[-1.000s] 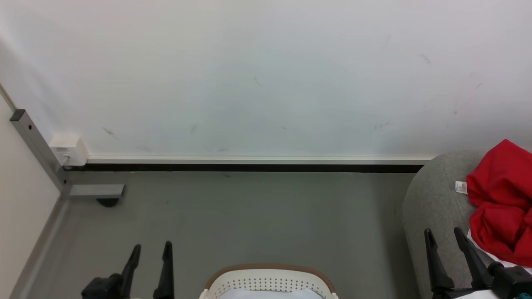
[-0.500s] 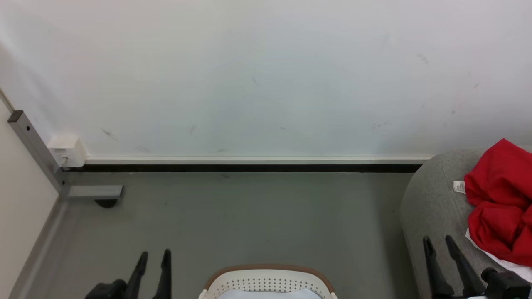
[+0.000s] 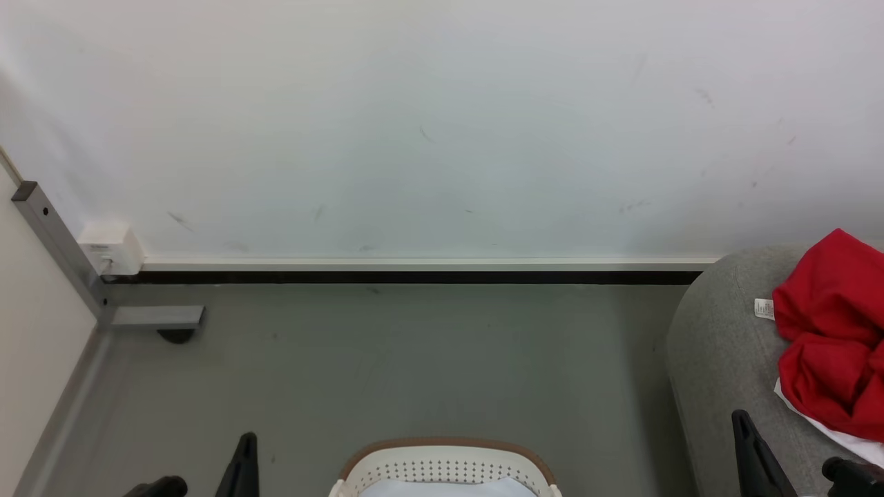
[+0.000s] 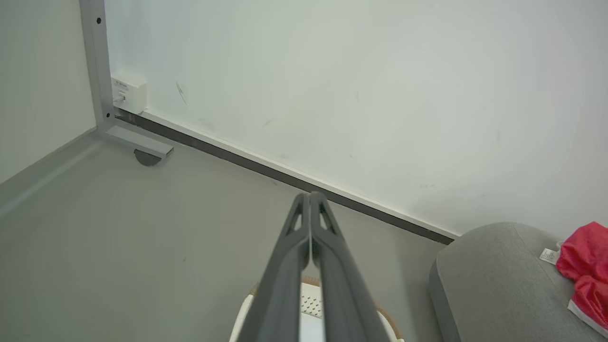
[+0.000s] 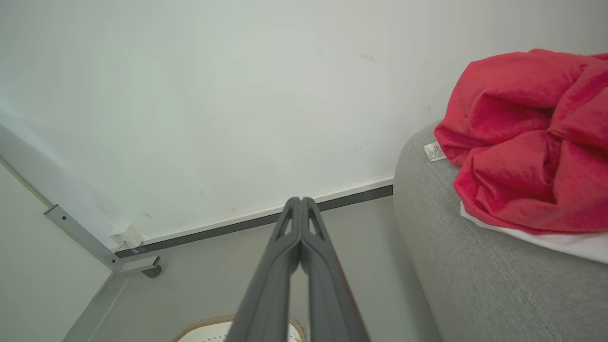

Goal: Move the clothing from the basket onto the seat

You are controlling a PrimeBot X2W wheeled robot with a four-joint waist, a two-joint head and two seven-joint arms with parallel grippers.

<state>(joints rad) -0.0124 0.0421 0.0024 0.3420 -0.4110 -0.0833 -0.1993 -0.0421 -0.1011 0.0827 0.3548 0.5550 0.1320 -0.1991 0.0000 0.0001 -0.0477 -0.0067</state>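
Red clothing point(image 3: 832, 331) lies bunched on the grey seat point(image 3: 718, 352) at the right, with a small white label and a white edge under it; it appears again as the clothing point(image 5: 527, 142) on the seat point(image 5: 475, 266), and the clothing point(image 4: 586, 266) on the seat point(image 4: 494, 289). The cream basket point(image 3: 445, 469) with its brown rim sits at the bottom centre; I see pale fabric inside. My left gripper point(image 4: 309, 195) is shut on nothing, left of the basket point(image 4: 308, 304). My right gripper point(image 5: 300, 199) is shut on nothing, in front of the seat.
A white wall with a dark baseboard runs across the back. A grey metal post point(image 3: 59, 248) with a foot and a small white box point(image 3: 110, 247) stand in the left corner. Grey floor point(image 3: 414, 359) lies between the basket and the wall.
Both grippers have closed from open and dropped lower in the head view. The clothing and basket have stayed where they were.
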